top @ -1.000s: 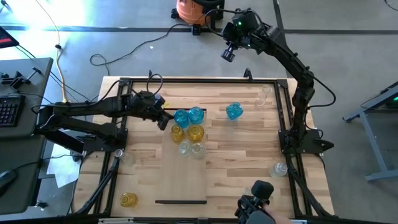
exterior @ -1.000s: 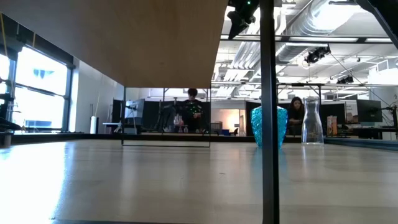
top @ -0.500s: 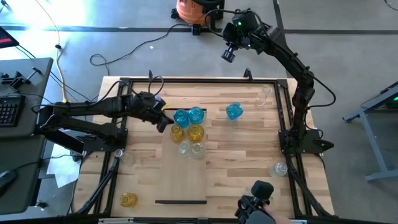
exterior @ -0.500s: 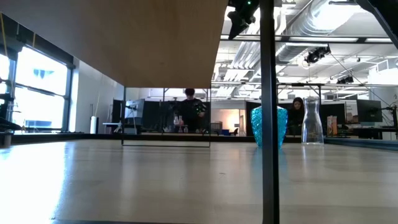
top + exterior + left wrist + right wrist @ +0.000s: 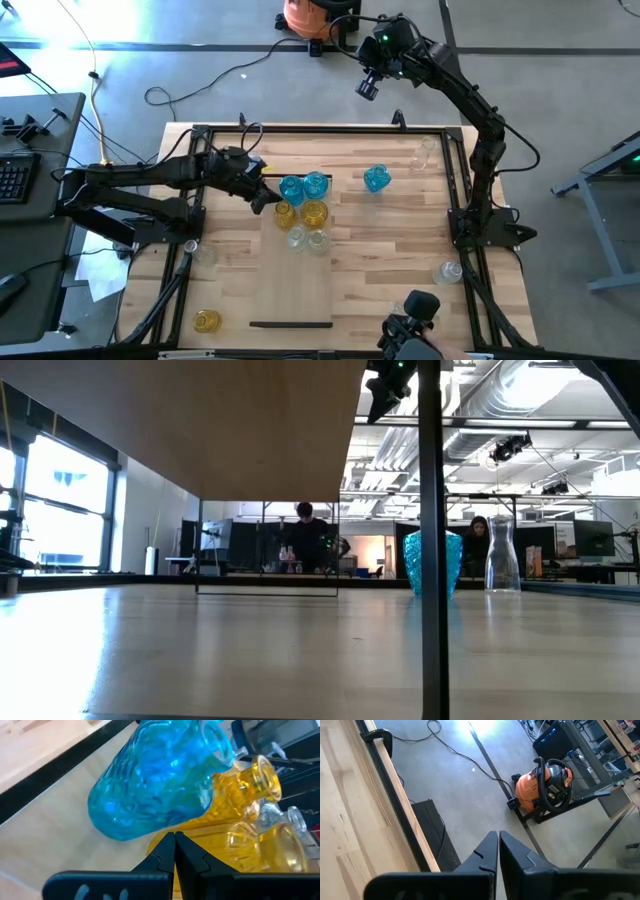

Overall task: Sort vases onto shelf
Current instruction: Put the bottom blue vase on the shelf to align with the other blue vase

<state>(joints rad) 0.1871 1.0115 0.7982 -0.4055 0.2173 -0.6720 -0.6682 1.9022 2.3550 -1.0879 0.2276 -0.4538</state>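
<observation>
Vases first, and nearest the camera edge of the counter point(image 5: 400, 240) a lone yellow vase point(image 5: 206, 320) sits down at seven o'clock, off the shelf point(image 5: 300, 290). Over at four o'clock a clear vase point(image 5: 450, 271) stands by the right frame rail, also off the shelf. Moving up the pale panel, we reach the cluster at its far end: two clear ones point(image 5: 307, 240) side by side, two yellow ones point(image 5: 303, 213) just beyond them, then two blue ones point(image 5: 304, 186) at the very back, all packed close together.

Left tool point(image 5: 262, 196) is right there at nine o'clock of that cluster, fingers pressed together and holding nothing, its tip just beside the nearer blue vase point(image 5: 160, 780). From the wrist, that blue body fills the view, with yellow glass point(image 5: 250, 790) and clear glass point(image 5: 290, 825) behind it, and the closed fingertips point(image 5: 175, 852) stop just short of the blue one.

Further out, a single blue vase point(image 5: 376, 179) stands alone at one o'clock, well apart from the group, and a clear vase point(image 5: 425, 152) sits near the far right corner. The level camera catches that pair, blue point(image 5: 432, 563) and clear point(image 5: 502, 556), side by side.

Farthest of all, the right tool point(image 5: 367, 86) hangs beyond the counter's far edge, closed and empty, above the floor near an orange vacuum point(image 5: 540, 785).
</observation>
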